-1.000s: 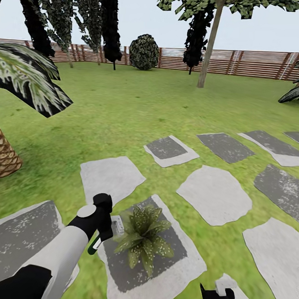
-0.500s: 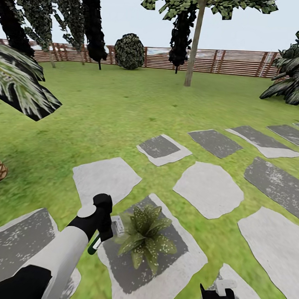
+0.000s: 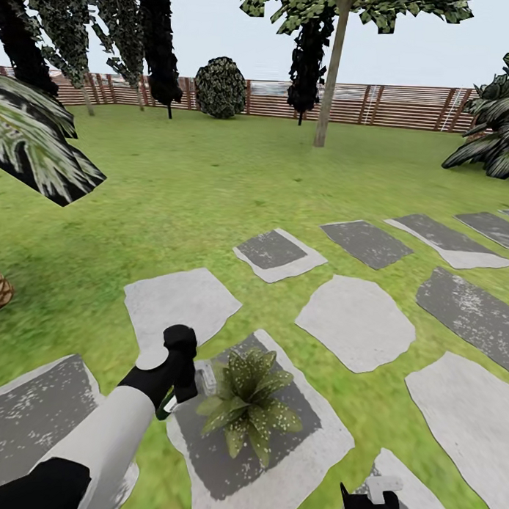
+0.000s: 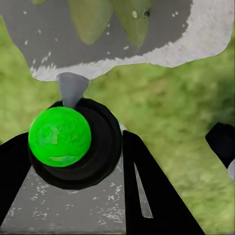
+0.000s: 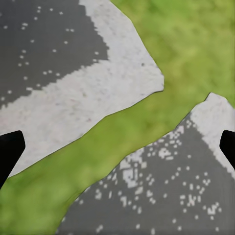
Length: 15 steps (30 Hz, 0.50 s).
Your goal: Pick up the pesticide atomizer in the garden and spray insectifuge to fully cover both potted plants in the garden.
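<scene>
The garden (image 3: 213,187) is a wide green lawn, closed at 12 o'clock by a brown slatted fence (image 3: 377,105) with trees and a round bush before it. Grey stepping stones (image 3: 355,324) lie across the near grass, from 3 o'clock down to 7 o'clock. A dark striped leaf (image 3: 38,151) hangs in at 9 o'clock.

On the stone at 6 o'clock stands one potted plant (image 3: 248,405), a low rosette of pointed green leaves with pale speckles. Its pot I cannot see.

The left arm (image 3: 105,440) comes in from 7 o'clock, white with a black wrist. The left tool (image 3: 182,388) is clenched around the pesticide atomizer (image 3: 203,376): the white head sits just beside the plant, at its 10 o'clock side, and the green handle shows under the wrist. In the left wrist view the black fingers (image 4: 147,191) stand on both sides of the atomizer's round dark body with its bright green cap (image 4: 59,137).

The right tool (image 3: 369,504) is at 5 o'clock, low over a stone; its fingers (image 5: 10,152) are spread wide, holding nothing.
</scene>
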Motion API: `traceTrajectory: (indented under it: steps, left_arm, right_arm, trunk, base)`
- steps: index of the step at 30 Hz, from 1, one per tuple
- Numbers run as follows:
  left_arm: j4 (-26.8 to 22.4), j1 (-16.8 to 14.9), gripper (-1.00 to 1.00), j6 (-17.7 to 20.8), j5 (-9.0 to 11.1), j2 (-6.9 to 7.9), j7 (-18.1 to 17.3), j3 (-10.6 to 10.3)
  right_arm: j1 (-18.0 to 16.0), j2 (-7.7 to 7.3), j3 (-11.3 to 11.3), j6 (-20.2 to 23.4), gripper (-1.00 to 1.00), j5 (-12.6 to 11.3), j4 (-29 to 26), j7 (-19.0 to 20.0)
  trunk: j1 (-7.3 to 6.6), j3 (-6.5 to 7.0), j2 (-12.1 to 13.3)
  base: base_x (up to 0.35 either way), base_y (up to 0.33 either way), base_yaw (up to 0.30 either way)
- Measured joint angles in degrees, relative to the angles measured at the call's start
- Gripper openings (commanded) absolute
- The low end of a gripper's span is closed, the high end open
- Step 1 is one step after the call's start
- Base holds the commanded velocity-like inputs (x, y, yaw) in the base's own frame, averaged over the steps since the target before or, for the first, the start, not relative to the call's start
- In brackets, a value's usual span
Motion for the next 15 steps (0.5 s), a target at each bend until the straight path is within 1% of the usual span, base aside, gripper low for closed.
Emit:
traceTrajectory:
  steps: [2,4,7,12,15]
  left_arm:
    - [0.01,0.18,-1.00,0.00,-0.16,0.97,0.10,0.14]
    - [0.02,0.33,-1.00,-0.03,-0.14,1.28,0.10,0.14]
    - [0.02,0.33,-1.00,-0.06,-0.03,1.22,0.05,0.12]
    - [0.17,0.30,-1.00,-0.07,0.07,0.99,0.02,0.12]
    - [0.43,0.30,-1.00,-0.07,0.31,0.98,0.03,0.11]
  right_arm:
    - [0.00,-0.01,-0.01,0.00,1.00,0.00,0.00,0.00]
    - [0.00,-0.01,-0.01,0.00,1.00,0.00,0.00,0.00]
    - [-0.02,-0.03,0.01,0.00,1.00,0.00,0.00,0.00]
    - [-0.04,-0.04,-0.02,0.00,1.00,0.00,0.01,0.00]
    - [0.00,-0.06,-0.01,-0.01,1.00,0.00,-0.01,0.00]
  trunk:
    - [0.00,0.00,0.00]
    - [0.00,0.00,0.00]
    - [-0.01,0.00,0.00]
    - [-0.03,0.00,0.00]
    - [-0.01,0.00,0.00]
  base:
    - [0.000,0.000,0.000]
    - [0.000,0.000,0.000]
    - [0.086,0.033,0.000]
    - [0.234,0.137,-0.001]
    - [0.051,0.026,-0.170]
